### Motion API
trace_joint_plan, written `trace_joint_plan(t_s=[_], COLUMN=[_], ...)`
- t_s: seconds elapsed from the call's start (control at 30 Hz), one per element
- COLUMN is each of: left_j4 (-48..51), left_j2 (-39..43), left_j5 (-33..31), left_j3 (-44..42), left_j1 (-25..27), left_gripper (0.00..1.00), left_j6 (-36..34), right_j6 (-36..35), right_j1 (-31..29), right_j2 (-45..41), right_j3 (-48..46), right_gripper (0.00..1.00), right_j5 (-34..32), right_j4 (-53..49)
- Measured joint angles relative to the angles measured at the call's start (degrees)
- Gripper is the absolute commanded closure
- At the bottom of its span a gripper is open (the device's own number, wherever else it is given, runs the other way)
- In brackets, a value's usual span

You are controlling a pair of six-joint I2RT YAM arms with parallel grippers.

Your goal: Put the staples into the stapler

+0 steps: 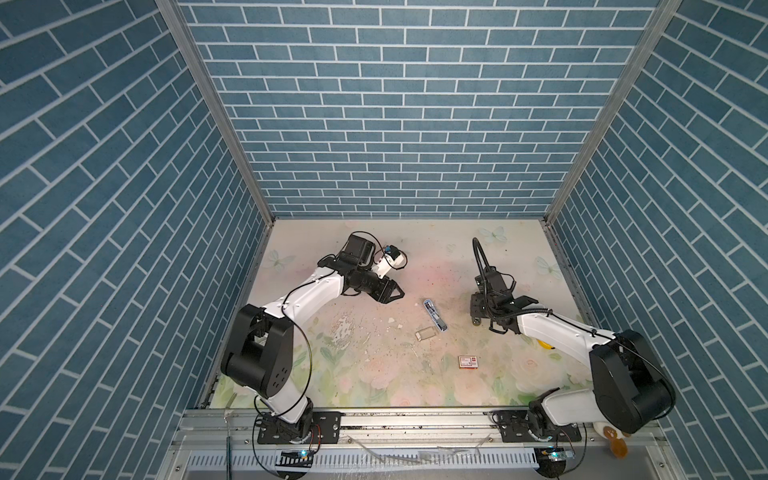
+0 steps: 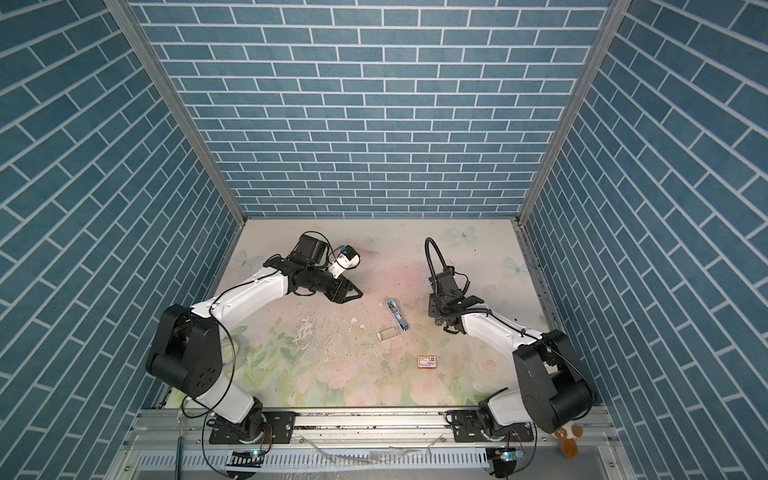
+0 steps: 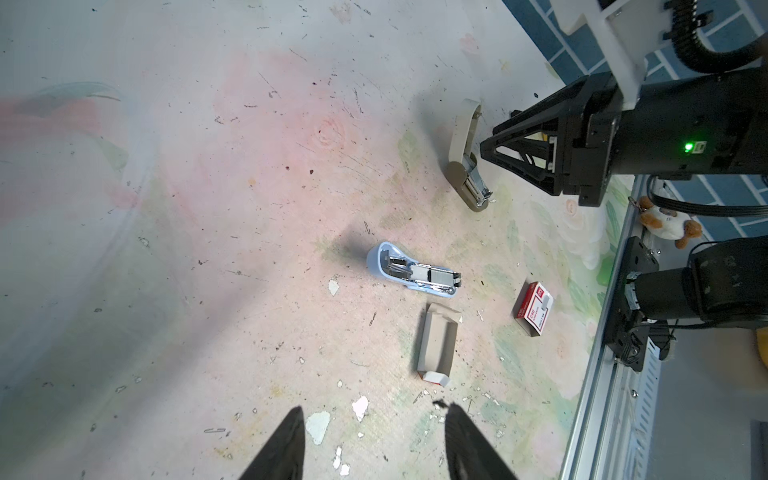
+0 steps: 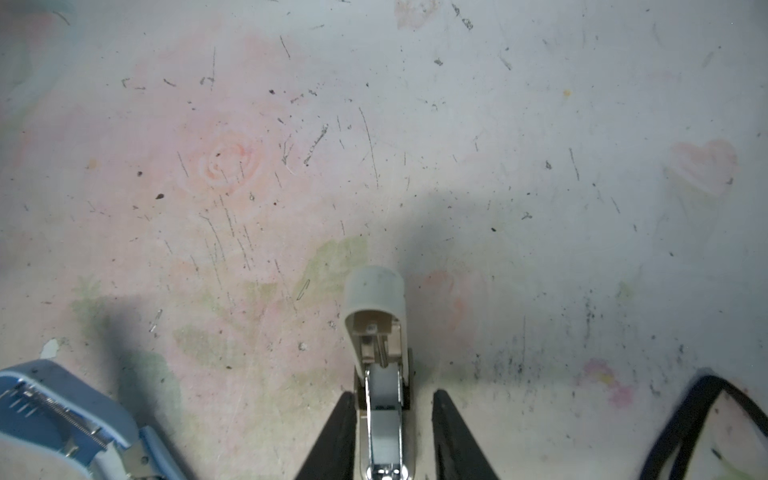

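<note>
Staples (image 1: 424,333) are shown lower centre, crosswise, below-right of the spread left end effector (image 1: 392,293). The right end effector (image 4: 392,395) is spread around a beige stapler (image 4: 374,299).

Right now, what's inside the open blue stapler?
The blue stapler lies open, showing a silver metal channel and a thin spring. Whether staples sit in the channel is too small to tell.

Scuffed floral table (image 1: 374,382) strewn with paper flecks, bearing open blue stapler (image 1: 435,315) near centre, pale tray (image 1: 424,334) just beside at 7 o'clock, red-and-white box (image 1: 468,361) at 5, beige stapler (image 3: 467,153) at 3.
</note>
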State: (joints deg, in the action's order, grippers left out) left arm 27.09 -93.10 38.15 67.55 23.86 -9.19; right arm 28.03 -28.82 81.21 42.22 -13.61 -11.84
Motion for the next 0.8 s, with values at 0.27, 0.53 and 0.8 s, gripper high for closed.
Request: trace_joint_plan(t_s=[0.27, 0.53, 0.8], left_j4=[0.0, 0.0, 0.0], left_j2=[0.0, 0.0, 0.0], left_j5=[0.0, 0.0, 0.0], left_j3=[0.0, 0.0, 0.0], left_j1=[0.0, 0.0, 0.0], left_gripper=[0.44, 0.44, 0.44], left_j6=[-0.1, -0.2, -0.3], right_j6=[0.0, 0.0, 0.0], right_j1=[0.7, 1.4, 1.8], right_j2=[1.3, 2.8, 3.7], right_j3=[0.3, 0.3, 0.3], right_gripper=[0.67, 0.67, 0.67], right_j5=[-0.2, -0.2, -0.1], right_j4=[-0.2, -0.1, 0.0])
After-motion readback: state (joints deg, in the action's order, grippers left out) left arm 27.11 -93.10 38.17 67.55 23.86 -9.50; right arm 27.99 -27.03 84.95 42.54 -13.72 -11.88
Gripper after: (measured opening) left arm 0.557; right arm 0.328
